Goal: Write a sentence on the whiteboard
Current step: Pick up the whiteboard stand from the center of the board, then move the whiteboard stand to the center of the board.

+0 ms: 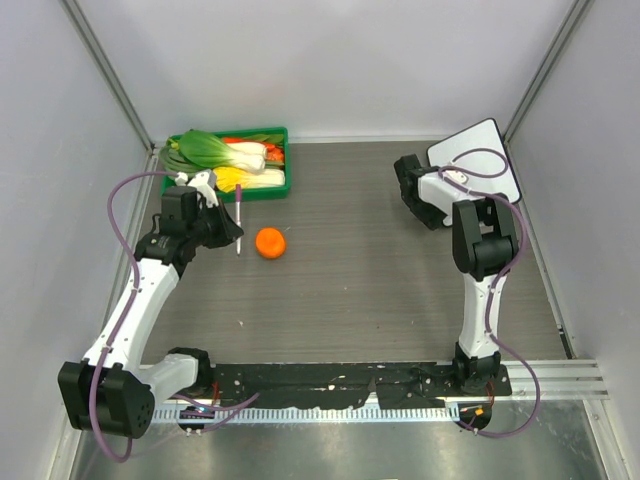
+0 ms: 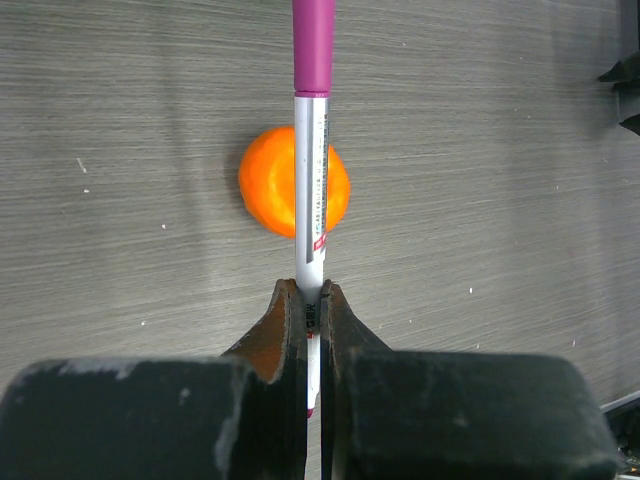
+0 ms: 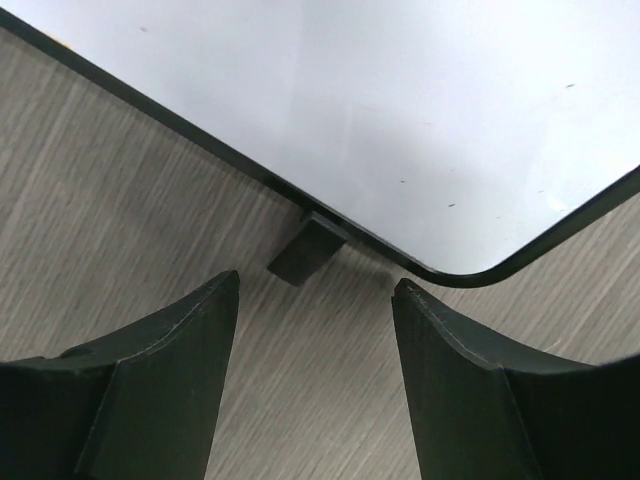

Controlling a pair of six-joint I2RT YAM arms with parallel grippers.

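Observation:
The whiteboard lies at the far right of the table, a glossy white sheet in a thin black frame, partly hidden by my right arm. In the right wrist view its near corner and one black foot sit just ahead of my right gripper, which stands open over bare table with nothing between its fingers. The sentence is out of view; the board surface that shows is blank. My left gripper is shut on a white marker with a magenta end, held over the table left of centre.
An orange sits on the table just right of the marker; it shows behind the marker in the left wrist view. A green tray of vegetables stands at the back left. Grey walls close in both sides.

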